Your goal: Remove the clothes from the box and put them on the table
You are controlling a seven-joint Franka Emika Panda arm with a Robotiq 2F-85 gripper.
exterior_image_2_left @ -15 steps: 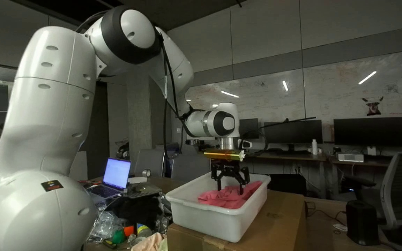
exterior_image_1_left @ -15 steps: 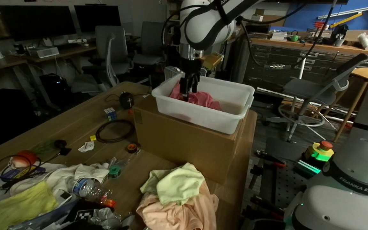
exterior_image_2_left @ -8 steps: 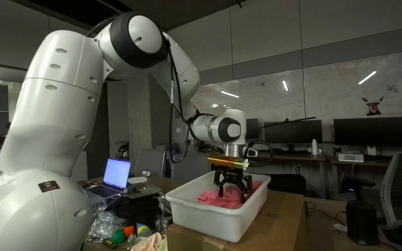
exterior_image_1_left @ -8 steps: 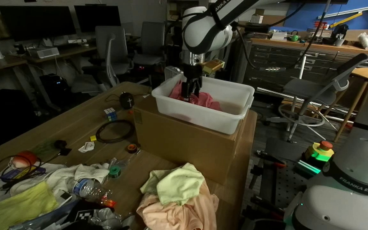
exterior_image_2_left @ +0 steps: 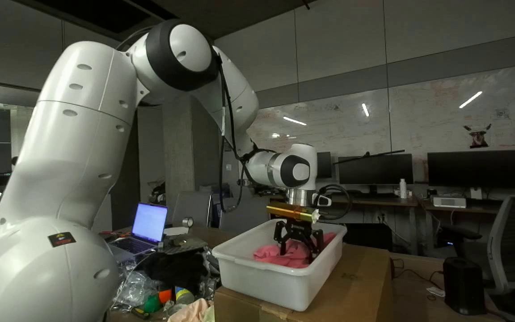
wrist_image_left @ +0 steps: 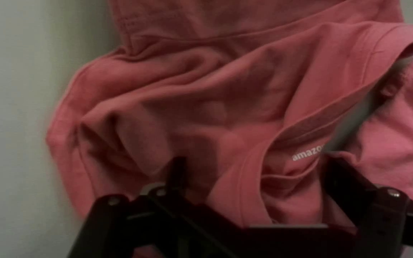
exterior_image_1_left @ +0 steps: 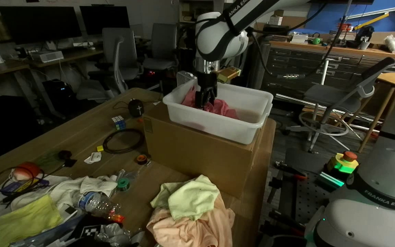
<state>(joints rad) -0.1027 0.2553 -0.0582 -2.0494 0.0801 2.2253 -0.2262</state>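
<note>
Lower than it was a second ago, the gripper [exterior_image_2_left: 298, 254] has sunk farther into the white tub [exterior_image_1_left: 214, 127], and the arm [exterior_image_2_left: 78, 143] has come down with it. From where I stand, the tub itself hasn't shifted. It sits on a cardboard box [exterior_image_1_left: 197, 154], which rests on the wooden table [exterior_image_1_left: 84, 133]. Inside the tub lies a crumpled pink garment [wrist_image_left: 199, 104], bunched toward one end, with white lettering that begins "amazo" showing inside its neckline. Its color shows faintly through the tub's wall. Over it the two fingers [wrist_image_left: 346, 186] are spread wide, with fabric between and beneath them; whether the tips press into it, I can't tell. Down on the table, beside the box, a pale green cloth [exterior_image_1_left: 194, 199] lies on top of a peach cloth [exterior_image_1_left: 183, 228], and both look just as they did before. Near them a clear plastic bottle [exterior_image_1_left: 99, 206] with a blue label lies on its side.
</note>
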